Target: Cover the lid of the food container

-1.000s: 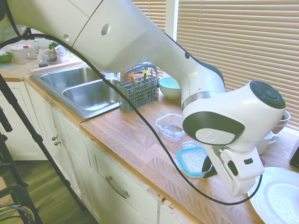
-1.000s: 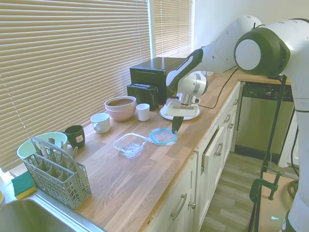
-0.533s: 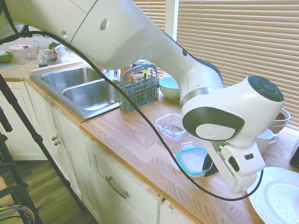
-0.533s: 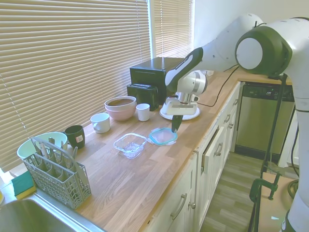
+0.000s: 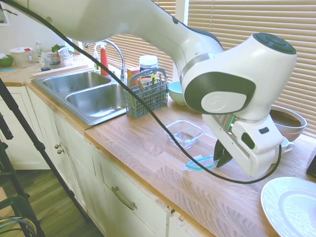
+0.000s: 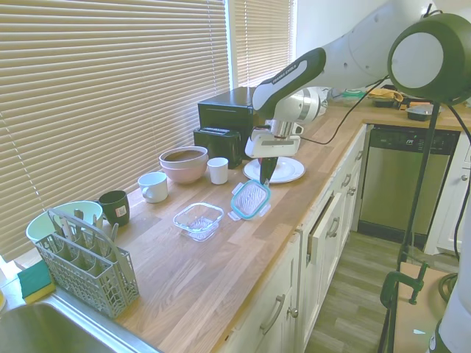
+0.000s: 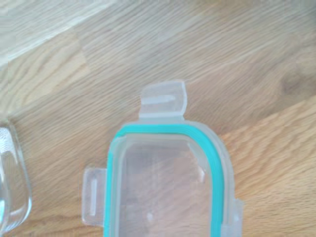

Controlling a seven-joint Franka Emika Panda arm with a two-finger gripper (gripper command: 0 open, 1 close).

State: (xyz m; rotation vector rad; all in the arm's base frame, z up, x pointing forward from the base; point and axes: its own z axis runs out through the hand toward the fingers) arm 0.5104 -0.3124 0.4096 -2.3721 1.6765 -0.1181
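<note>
Your gripper (image 6: 266, 181) was clamped on the lid (image 6: 251, 199), pinching its upper edge so the lid hung tilted above the counter (image 6: 221, 257), teal rim facing the second exterior camera. In the first exterior view the same lid (image 5: 200, 163) showed nearly edge-on as a thin teal line just beside the dark fingers (image 5: 223, 154), lifted off the wood.

The food container (image 6: 199, 220) sat open on the counter, at about 8 o'clock from the lid in the second exterior view, near it but not touching. In the first exterior view the container (image 5: 184, 133) lay at about 11 o'clock from the lid.

From the wrist, you saw the lid (image 7: 165, 190) close up, with 1 clear snap tab at its far edge and another at its side, the wood grain showing through the clear panel. A sliver of the container's glass corner (image 7: 12, 185) showed at the picture's edge.

Behind your gripper, the white plate (image 6: 278, 170) rested on the counter. Beyond the container in the second exterior view stood 2 white mugs (image 6: 153, 187) and a brown-filled bowl (image 6: 184, 163). The cutlery basket (image 6: 85, 259) stood near the sink (image 5: 94, 96).
</note>
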